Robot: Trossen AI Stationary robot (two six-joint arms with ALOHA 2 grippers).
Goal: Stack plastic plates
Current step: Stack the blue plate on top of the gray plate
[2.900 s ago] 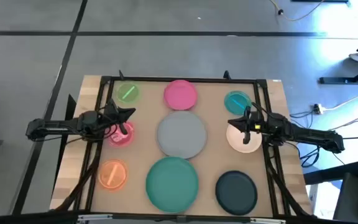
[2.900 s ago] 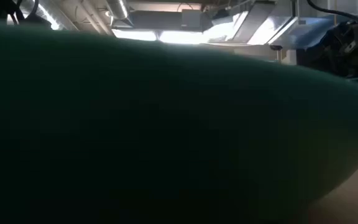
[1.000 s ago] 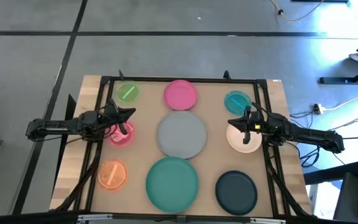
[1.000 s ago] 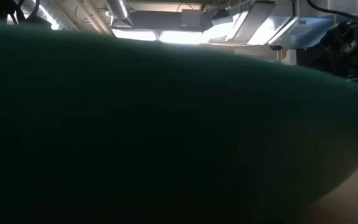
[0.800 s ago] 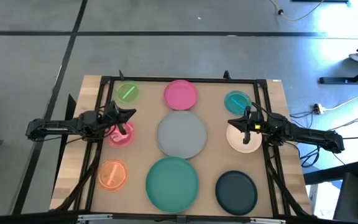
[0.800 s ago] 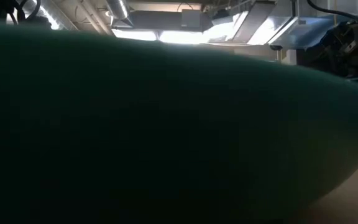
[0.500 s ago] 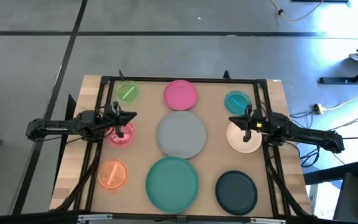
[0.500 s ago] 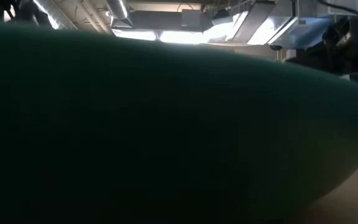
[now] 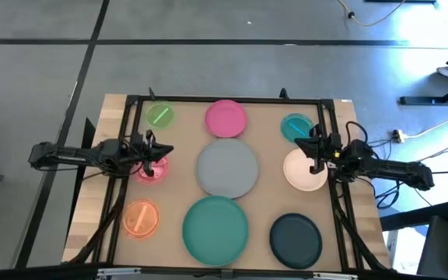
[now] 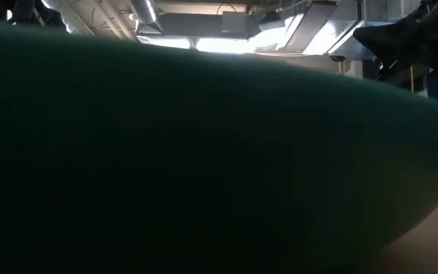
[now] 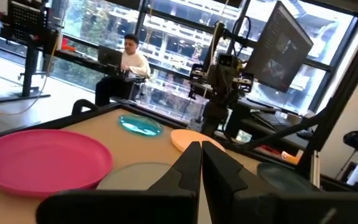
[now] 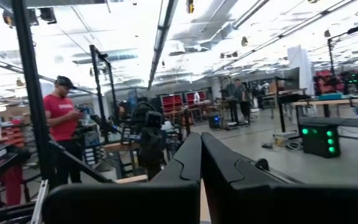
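Note:
Nine plates lie flat and apart on the tabletop. The far row holds the small green, the magenta and the small teal. The small pink, the grey and the cream make up the middle row. Nearest are the small orange, the teal-green and the dark teal. My left gripper hovers shut over the pink plate's far edge. My right gripper is shut, raised between the teal and cream plates.
A black frame runs around the work area. The teal-green plate fills nearly the whole low view. People and desks stand in the room beyond the table. Bare brown surface shows between the plates.
My right gripper has risen and drawn back a little toward the table's right edge, tipping its fingers upward; it now shows larger at the low view's upper right. My left arm has shifted slightly. The plates have not moved.

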